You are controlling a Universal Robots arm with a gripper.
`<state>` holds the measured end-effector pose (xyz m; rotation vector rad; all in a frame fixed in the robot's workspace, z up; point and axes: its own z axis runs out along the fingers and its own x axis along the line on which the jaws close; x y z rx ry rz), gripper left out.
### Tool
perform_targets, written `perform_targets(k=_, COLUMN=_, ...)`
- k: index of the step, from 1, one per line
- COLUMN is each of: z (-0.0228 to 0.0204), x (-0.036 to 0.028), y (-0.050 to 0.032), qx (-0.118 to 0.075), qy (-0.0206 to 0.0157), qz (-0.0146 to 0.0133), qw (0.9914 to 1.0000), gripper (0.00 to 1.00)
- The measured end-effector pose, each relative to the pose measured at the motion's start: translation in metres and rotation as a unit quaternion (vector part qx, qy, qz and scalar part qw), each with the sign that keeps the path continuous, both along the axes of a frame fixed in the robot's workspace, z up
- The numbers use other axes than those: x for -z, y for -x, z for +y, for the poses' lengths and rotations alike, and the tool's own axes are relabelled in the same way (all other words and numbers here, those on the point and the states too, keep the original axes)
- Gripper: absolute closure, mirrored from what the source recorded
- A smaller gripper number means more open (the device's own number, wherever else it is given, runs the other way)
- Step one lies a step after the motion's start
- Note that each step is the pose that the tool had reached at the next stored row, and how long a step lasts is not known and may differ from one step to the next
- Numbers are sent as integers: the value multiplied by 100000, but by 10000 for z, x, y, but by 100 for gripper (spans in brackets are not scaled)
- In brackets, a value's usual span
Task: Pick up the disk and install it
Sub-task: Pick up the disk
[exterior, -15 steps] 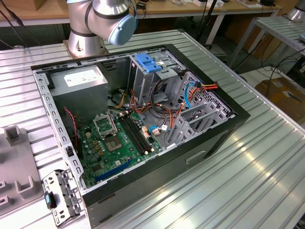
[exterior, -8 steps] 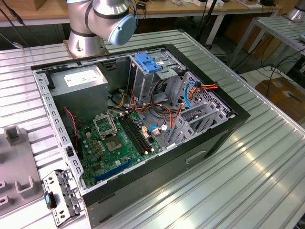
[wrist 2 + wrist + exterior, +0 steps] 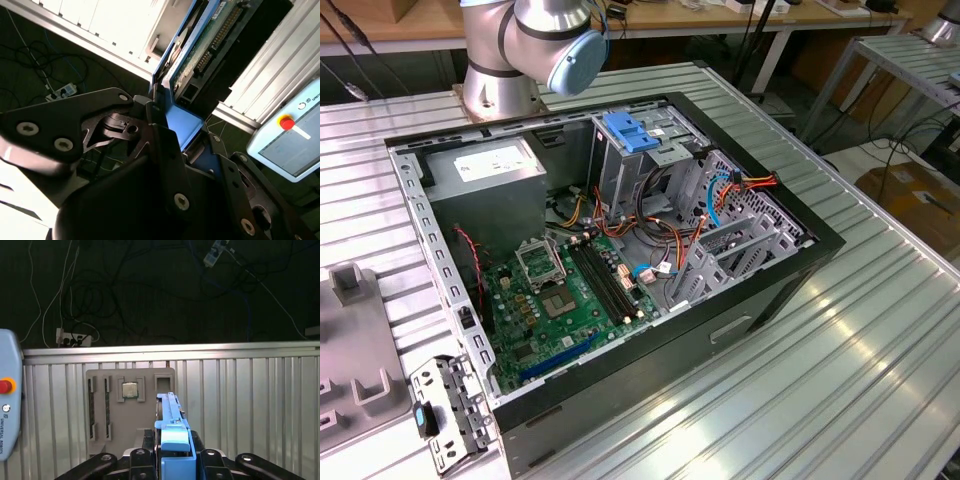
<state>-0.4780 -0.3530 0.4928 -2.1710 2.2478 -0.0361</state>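
On the ribbed metal table (image 3: 880,330) sits the open computer case (image 3: 800,262), its blue-handled drive cage (image 3: 620,170) at the wall nearest the arm (image 3: 520,45). In the first wrist view the gripper (image 3: 173,454) is clamped on the disk (image 3: 171,415), which it holds edge-on. Pick-up looks done; installing calls for squaring it to the cage.

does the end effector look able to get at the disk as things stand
Likely yes: in the first wrist view the disk sits edge-on between the fingers of the end effector, apparently gripped, with nothing in the way.
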Motion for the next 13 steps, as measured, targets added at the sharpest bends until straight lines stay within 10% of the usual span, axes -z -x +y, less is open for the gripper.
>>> perform_targets(k=13, z=0, x=-5, y=-35, qx=1, qy=-2, qz=-2, qw=100000, gripper=63)
